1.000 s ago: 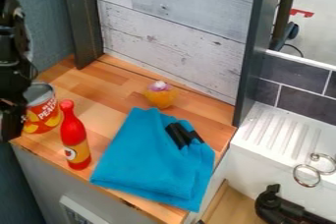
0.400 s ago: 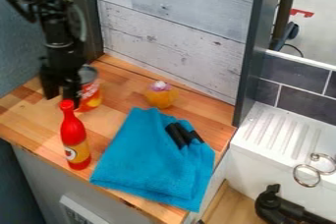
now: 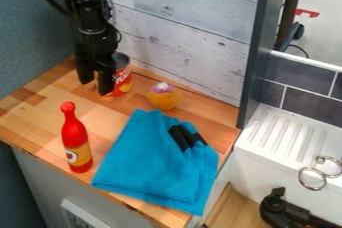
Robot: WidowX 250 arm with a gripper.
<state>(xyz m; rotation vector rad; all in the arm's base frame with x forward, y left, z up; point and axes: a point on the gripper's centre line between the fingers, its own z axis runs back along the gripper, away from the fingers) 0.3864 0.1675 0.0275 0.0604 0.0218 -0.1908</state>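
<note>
The can (image 3: 121,78), red with yellow shapes, stands upright toward the back of the wooden counter (image 3: 40,119), in front of the pale plank wall (image 3: 194,32). The black gripper (image 3: 95,83) hangs down at its left side in the view, partly covering it. The gripper's two fingers are spread, with a gap between them, and grasp nothing; the can is outside that gap, beside the nearer finger. Whether finger and can touch, I cannot tell.

Just right of the can sits a small yellow toy (image 3: 163,99) with a purple and white top. Nearer the counter's front edge, a red bottle (image 3: 77,139) with an orange lower part and a round mark stands upright. Beside it a folded blue cloth (image 3: 150,164) lies flat, with black strips (image 3: 179,138) on its upper right part.

Beyond the counter's right end, past a dark post (image 3: 257,47), is a white sink (image 3: 287,132) with a ribbed top, below grey tiles (image 3: 307,99). Metal rings (image 3: 311,188) are at its edge, and a black curved fixture (image 3: 272,209) is lower down.
</note>
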